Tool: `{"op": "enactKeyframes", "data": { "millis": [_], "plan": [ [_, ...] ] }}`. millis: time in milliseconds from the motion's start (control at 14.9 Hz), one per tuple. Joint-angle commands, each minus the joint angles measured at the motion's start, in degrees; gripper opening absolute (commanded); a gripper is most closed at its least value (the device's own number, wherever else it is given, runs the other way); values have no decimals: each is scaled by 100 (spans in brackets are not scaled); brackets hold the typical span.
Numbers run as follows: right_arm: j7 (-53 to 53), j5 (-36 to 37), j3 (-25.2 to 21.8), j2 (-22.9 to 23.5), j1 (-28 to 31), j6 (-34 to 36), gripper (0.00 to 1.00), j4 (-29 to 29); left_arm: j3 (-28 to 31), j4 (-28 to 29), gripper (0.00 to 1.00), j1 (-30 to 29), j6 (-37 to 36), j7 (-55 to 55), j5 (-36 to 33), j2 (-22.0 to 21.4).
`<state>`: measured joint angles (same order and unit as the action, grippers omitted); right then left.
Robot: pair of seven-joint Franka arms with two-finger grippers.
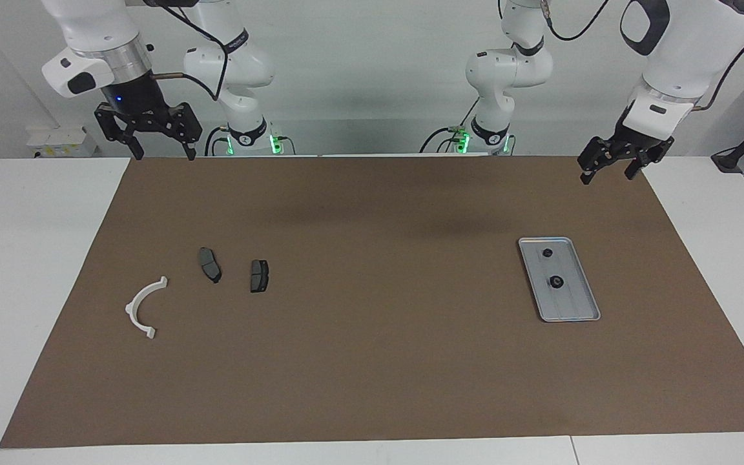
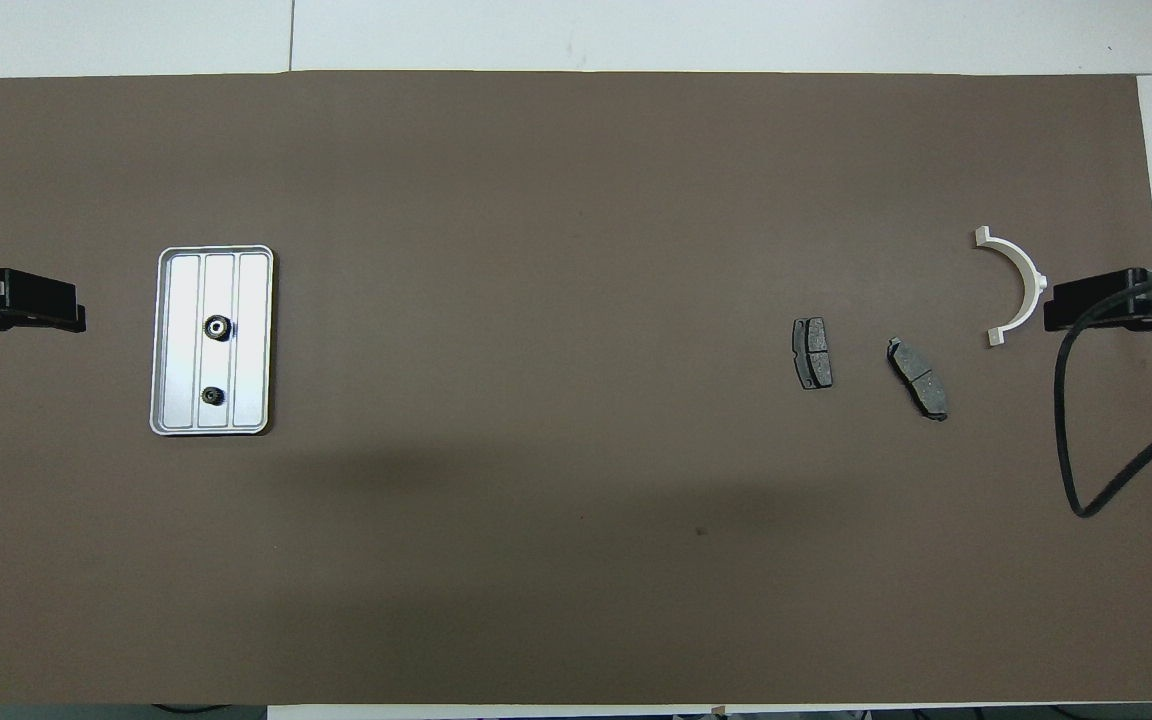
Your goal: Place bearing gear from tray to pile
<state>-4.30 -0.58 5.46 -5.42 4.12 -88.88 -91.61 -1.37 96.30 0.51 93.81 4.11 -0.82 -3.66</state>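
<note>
The silver ribbed tray lies toward the left arm's end of the table, also in the overhead view. Two small dark bearing gears sit in it: a larger one and a smaller one nearer to the robots. The pile lies toward the right arm's end: a white half-ring bracket and two dark brake pads. My left gripper is open and empty, raised beside the tray's end of the table. My right gripper is open, empty and raised.
A brown mat covers most of the white table. A black cable hangs from the right arm over the mat's edge in the overhead view.
</note>
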Motion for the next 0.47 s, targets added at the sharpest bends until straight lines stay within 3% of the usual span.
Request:
{"op": "enactKeyframes", "data": {
  "millis": [0, 403],
  "plan": [
    [-98, -21, 34, -47, 62, -25, 100, -41, 5, 46, 100, -42, 85, -33, 20, -47],
    [-80, -21, 25, -47, 71, -42, 100, -41, 22, 99, 100, -42, -30, 117, 3, -100]
  ]
}}
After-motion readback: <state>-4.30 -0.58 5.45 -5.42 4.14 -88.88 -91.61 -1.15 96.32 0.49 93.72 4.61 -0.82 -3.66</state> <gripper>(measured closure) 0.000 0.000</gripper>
